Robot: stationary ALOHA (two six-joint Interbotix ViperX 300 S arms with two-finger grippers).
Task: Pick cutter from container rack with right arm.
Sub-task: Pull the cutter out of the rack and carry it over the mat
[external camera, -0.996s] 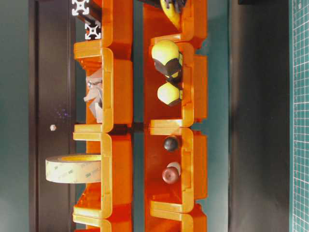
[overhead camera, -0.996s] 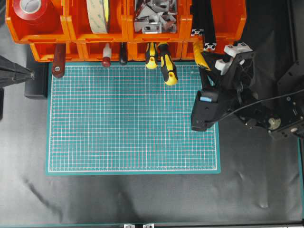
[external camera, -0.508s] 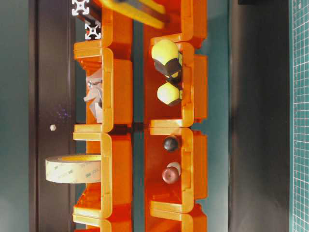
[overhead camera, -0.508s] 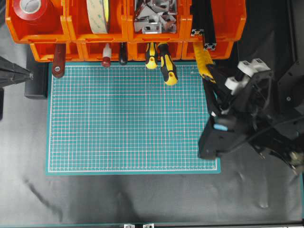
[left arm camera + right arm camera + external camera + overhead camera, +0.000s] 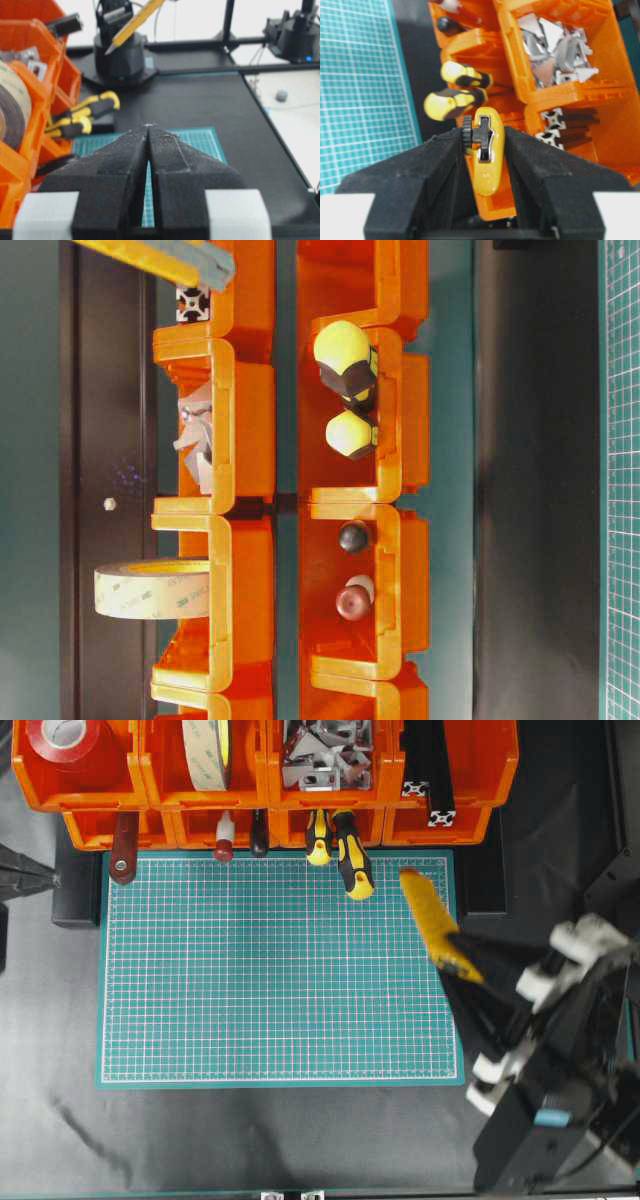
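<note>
Right arm (image 5: 560, 1070) black with white fittings and small light-blue mark, black pointed right gripper (image 5: 482, 150) with grainy fingers, left gripper (image 5: 148, 131) all-black, rough-textured tapered fingers, white blocks at base

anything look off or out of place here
Only one thing stands out: the slim yellow plastic cutter is out of the orange bin rack, held at a slant over the green gridded mat's right edge, clamped between the right gripper's black fingers. Nothing looks spilled or damaged.

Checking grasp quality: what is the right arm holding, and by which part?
The cutter, pinched at its rear end by the right gripper; the rest juts free.
</note>
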